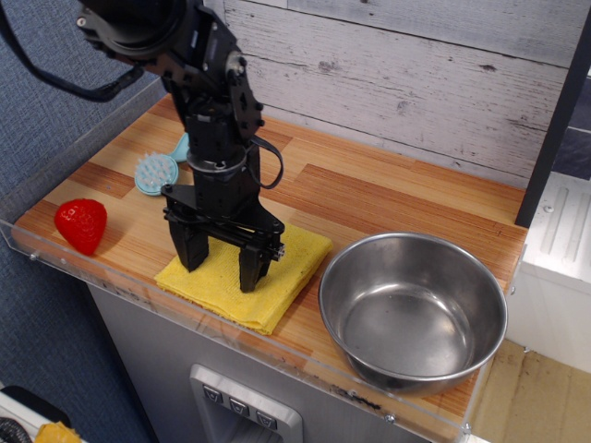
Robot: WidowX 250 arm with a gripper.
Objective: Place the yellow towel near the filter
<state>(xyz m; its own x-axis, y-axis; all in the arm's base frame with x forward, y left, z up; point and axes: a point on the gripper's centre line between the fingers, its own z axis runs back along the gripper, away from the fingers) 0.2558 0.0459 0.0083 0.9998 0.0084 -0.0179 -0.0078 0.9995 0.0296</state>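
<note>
Observation.image, wood-plank counter (388,198), whitewashed board wall (416,74)

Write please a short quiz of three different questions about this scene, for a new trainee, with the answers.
1. True or false: the yellow towel lies between the strawberry and the steel bowl.
2. Multiple choice: the gripper is
A. open, fingers down at the towel
B. shut on the strawberry
C. inside the bowl
3. Fill in: the light-blue filter lies on the wooden counter, on the ____ side of the picture from the arm.

Key:
1. True.
2. A. Whether the fingertips touch the cloth cannot be told.
3. Left.
</note>
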